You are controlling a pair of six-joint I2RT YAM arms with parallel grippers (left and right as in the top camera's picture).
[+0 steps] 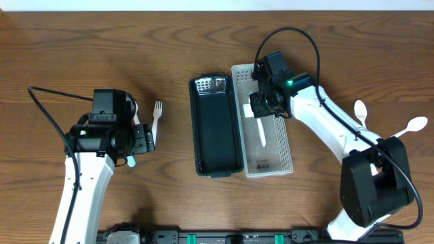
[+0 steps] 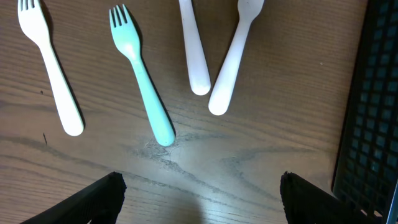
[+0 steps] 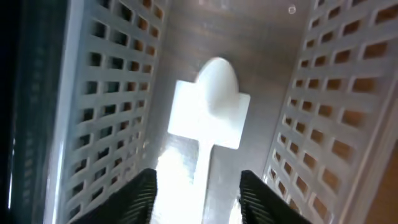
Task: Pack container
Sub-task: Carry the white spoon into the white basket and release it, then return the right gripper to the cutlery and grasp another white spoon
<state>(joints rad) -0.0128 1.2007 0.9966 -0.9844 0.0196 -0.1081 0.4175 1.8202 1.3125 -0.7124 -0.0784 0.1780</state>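
Observation:
A white perforated container (image 1: 281, 146) lies at centre right, next to a black container (image 1: 217, 129). Inside the white one lies a white spoon (image 1: 262, 132), bowl toward the far end (image 3: 217, 81). My right gripper (image 1: 263, 105) hovers low inside this container (image 3: 106, 93), its jaws apart on either side of the spoon's handle (image 3: 208, 177) without pinching it. At the left, my left gripper (image 2: 202, 193) stands open over bare wood. Ahead of it lie a white fork (image 2: 50, 68), a teal fork (image 2: 140, 81) and two white handles (image 2: 194, 50).
Two more white spoons (image 1: 359, 112) (image 1: 413, 125) lie on the table at the far right, past the right arm. The black container's wall (image 2: 373, 112) borders the left wrist view on the right. The white fork (image 1: 157, 112) shows beside the left arm.

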